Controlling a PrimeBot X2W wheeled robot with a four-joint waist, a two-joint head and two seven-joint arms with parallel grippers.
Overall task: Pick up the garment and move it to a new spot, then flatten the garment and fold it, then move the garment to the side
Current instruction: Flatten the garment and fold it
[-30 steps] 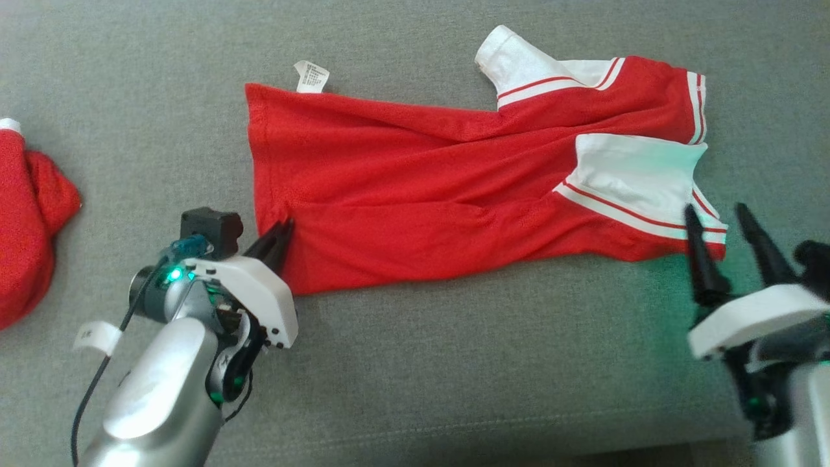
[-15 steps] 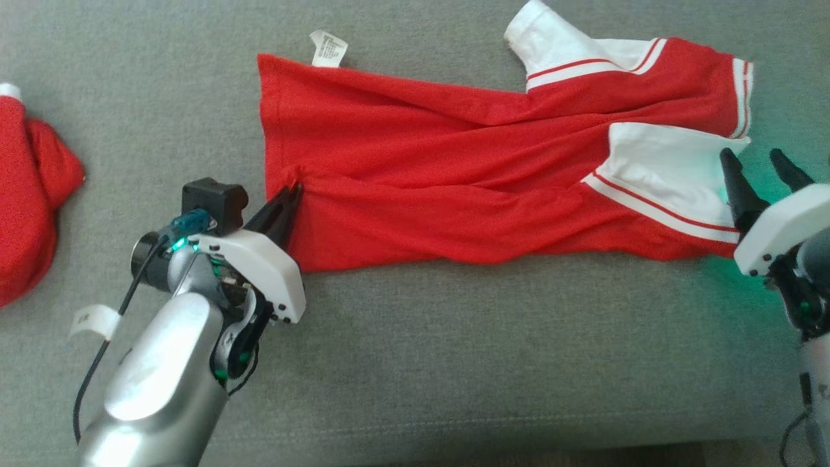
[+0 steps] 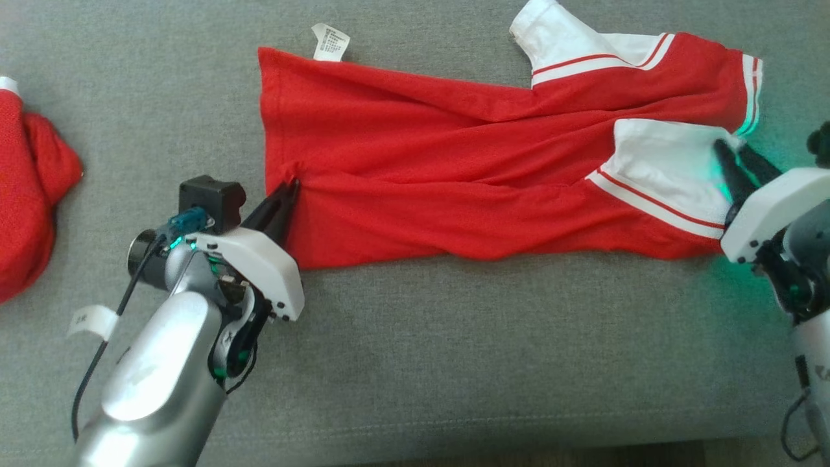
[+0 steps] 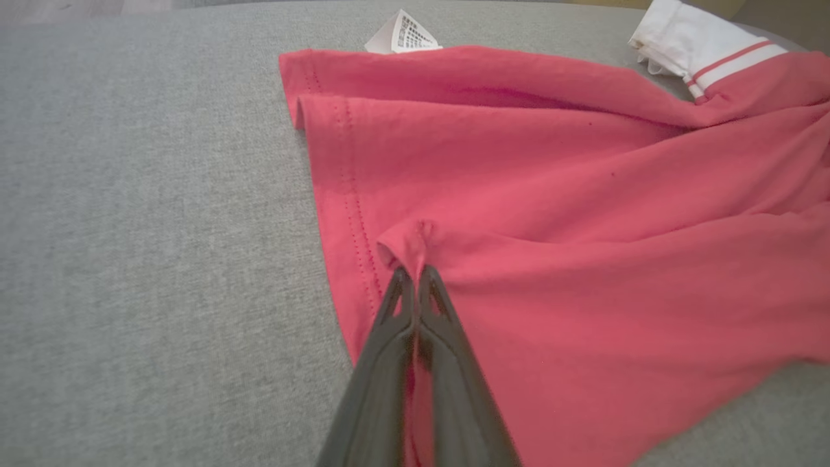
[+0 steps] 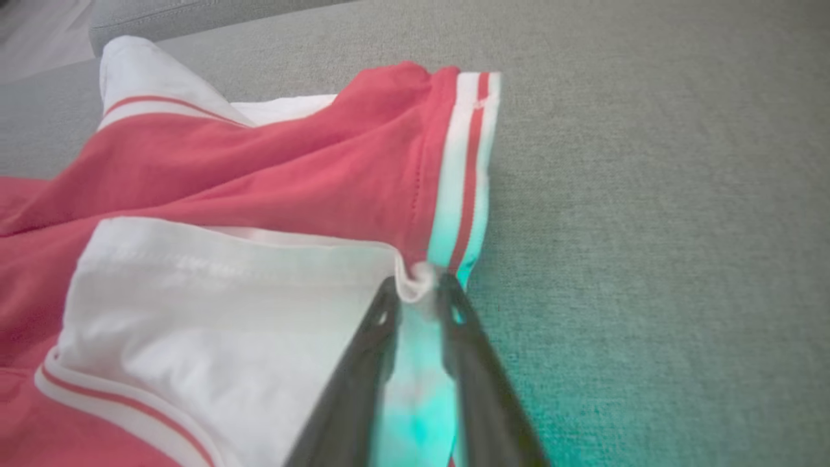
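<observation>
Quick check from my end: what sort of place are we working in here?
Probably a home living area: the red shirt lies on a grey woven upholstered surface, likely a sofa seat with a stitched front seam, and a second red garment sits to the left.

From the head we look steeply down on the grey couch (image 3: 415,363). Each wrist camera looks low and close along its fingers; all views share the red garment (image 3: 454,188).

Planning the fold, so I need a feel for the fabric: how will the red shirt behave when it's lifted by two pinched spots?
The shirt is probably floppy: it bunches where the left claw pinches it. It will likely sag between grips, given the loose wrinkles along it. It seems thin and light, and the white sleeve puckers between the right claw fingers.
</observation>
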